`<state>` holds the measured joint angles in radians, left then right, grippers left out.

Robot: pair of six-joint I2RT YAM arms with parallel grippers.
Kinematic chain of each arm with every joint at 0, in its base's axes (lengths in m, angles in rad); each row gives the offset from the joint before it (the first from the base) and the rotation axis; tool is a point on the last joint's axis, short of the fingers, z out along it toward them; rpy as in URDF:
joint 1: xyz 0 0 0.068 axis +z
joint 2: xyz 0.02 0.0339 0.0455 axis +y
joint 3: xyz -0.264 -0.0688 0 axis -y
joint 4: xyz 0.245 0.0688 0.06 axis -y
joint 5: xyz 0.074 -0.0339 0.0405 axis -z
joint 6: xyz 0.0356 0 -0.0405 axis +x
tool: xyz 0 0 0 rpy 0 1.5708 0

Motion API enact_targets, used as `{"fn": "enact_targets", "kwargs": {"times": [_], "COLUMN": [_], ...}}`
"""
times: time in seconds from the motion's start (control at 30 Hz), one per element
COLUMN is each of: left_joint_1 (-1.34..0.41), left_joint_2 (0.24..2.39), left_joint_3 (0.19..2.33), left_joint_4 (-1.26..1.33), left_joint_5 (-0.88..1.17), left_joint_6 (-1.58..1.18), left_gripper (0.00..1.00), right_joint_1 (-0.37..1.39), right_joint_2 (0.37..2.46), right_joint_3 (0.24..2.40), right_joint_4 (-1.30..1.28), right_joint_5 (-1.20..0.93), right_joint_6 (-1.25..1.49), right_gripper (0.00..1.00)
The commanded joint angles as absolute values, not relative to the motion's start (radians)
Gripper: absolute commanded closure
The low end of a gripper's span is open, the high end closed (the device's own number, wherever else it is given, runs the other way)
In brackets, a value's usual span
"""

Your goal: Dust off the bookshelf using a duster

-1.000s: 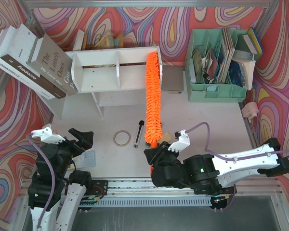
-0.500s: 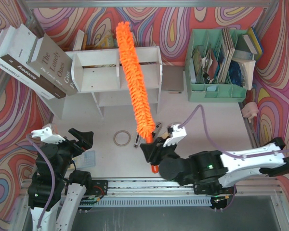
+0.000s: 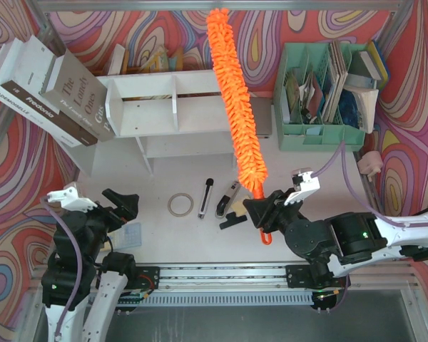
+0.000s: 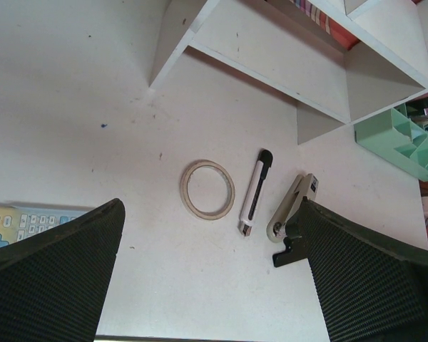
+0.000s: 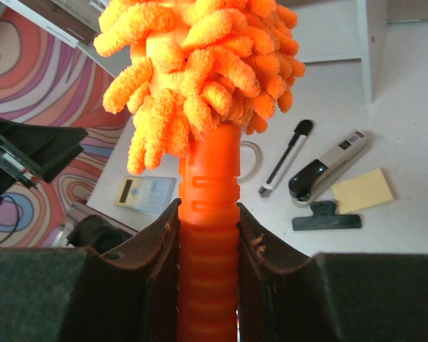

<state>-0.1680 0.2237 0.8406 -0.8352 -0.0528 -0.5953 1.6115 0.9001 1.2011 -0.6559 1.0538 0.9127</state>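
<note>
Duster (image 3: 235, 100): bright orange, slanted from lower centre to the top edge of the frame, seen across the bookshelf's (image 3: 146, 107) right end; contact cannot be told.
Bookshelf: white, upper centre-left on the worktop (image 3: 164, 178).
Right hand (image 3: 262, 214): clamped narrow on the duster's handle.
Left hand (image 4: 210, 285): spread wide, nothing held, lower left.
Risk: handle may be twisted in the grip by the long head; green organizer (image 3: 321, 135), upper right, may be struck on a wide sweep.

From above, the duster (image 3: 237, 107) crosses the bookshelf (image 3: 157, 107) and hides its right end. In the right wrist view the duster's strands run off the top edge and its handle off the bottom. In the left wrist view a finger (image 4: 57, 278) of the left hand (image 4: 210, 210) covers most of a calculator (image 4: 25, 221).
</note>
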Motion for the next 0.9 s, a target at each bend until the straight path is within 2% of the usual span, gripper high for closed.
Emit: {"fn": "enact_targets", "kwargs": {"times": [0.0,0.57,0.87], "left_joint_1": [-0.163,-0.163,-0.163], "left_joint_2": [0.244,0.252,0.256], "left_joint_3": [0.831,0.83,0.83], "left_joint_4": [-0.826,-0.825,-0.824], "left_joint_5": [-0.049,-0.051,-0.049], "left_joint_6": [-0.601,-0.603,-0.603], "left_gripper": [0.02,0.02,0.02], "right_joint_1": [1.614,1.613,1.612], "right_joint_2": [0.841,0.822,0.833], "right_joint_3": [1.183,1.069,1.011], "right_joint_4": [-0.824,-1.09,-1.069], "right_joint_5": [1.103,1.153,1.156], "right_joint_6": [1.031,1.415,1.45], "right_gripper": [1.0,1.0,1.0]}}
